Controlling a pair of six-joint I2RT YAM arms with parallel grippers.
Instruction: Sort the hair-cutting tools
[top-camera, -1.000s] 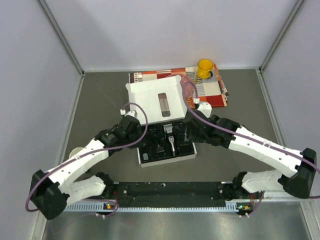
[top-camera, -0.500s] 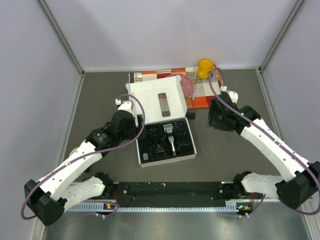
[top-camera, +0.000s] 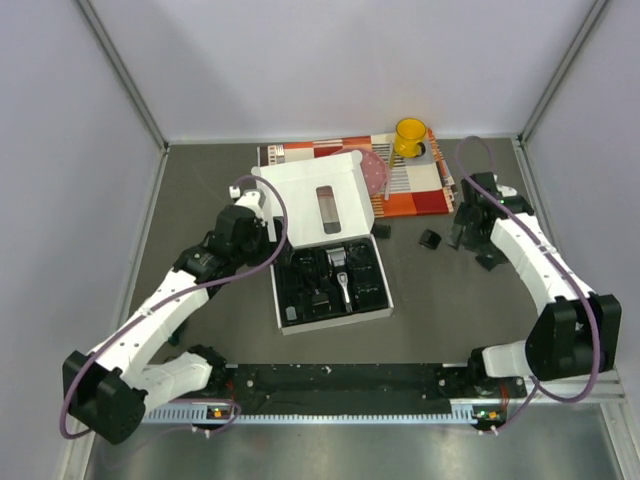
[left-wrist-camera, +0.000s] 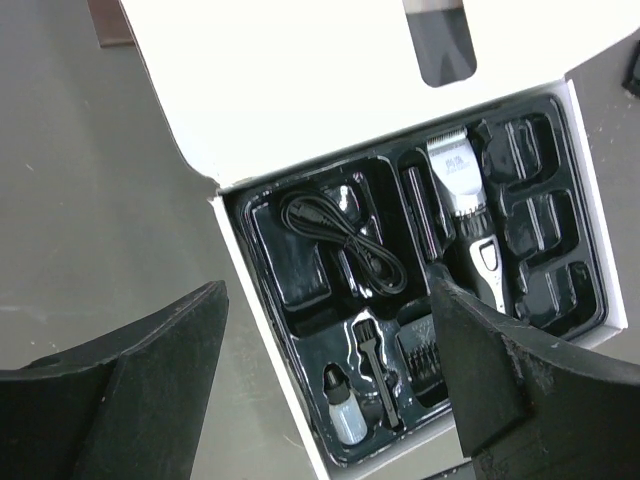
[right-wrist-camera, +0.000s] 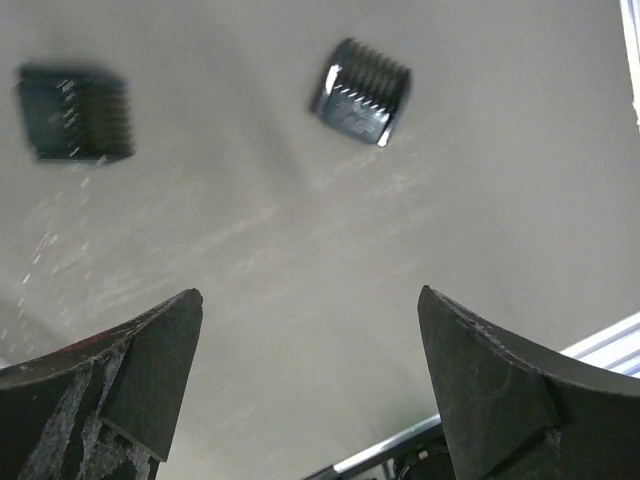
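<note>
**A:** Over on the right side of the counter (top-camera: 440, 310), two little guard combs (right-wrist-camera: 360, 92) are lying loose, well apart from each other. The right tool (right-wrist-camera: 310, 385) hangs above them with its fingers spread and nothing in it.

**B:** Those'll be featherlight hard plastic, I reckon, and slick too. I'd pinch one across the flat sides, not the teeth, or it'll squirt out.

**A:** And the clipper (left-wrist-camera: 465, 195)? It's sitting in the black tray (left-wrist-camera: 285, 275) of the white box (left-wrist-camera: 300, 90), with the cord (left-wrist-camera: 345, 240) coiled in a pocket near it.

**B:** Heaviest bit by far, I'd guess, stiff and smooth. Grab it round the middle of the body. The cord's floppy, so take the whole bundle, not one strand.

**A:** The left tool (left-wrist-camera: 320, 400) is over the tray, fingers also wide apart, holding nothing.
</note>
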